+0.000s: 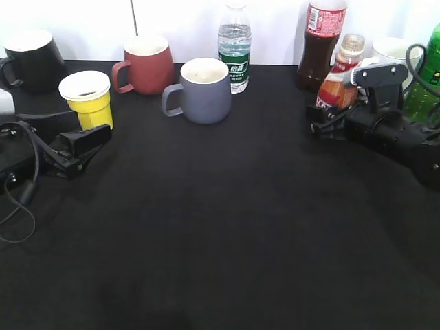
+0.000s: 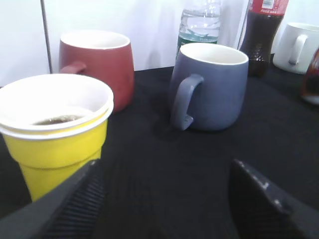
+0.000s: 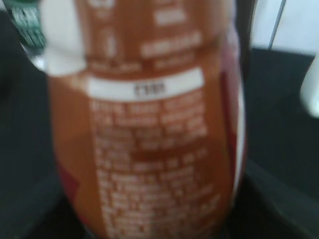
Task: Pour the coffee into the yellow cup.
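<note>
The yellow cup [image 2: 60,139] stands at the table's left, a little dark coffee [image 2: 57,120] in its white bottom. The left gripper [image 2: 164,199] sits wide apart just in front of it. Behind the cup is the red mug [image 2: 102,62]; to its right stand the grey-blue mug [image 2: 212,87] and a water bottle [image 1: 235,47], mostly full. Far right, the right gripper [image 1: 330,120] reaches around the coffee bottle [image 1: 340,79] and grips it.

Even bright light; white wall overexposed. Soft shadows cast on black table [image 1: 227,227]. Coffee bottle label [image 3: 149,149] blurred in right wrist view.
</note>
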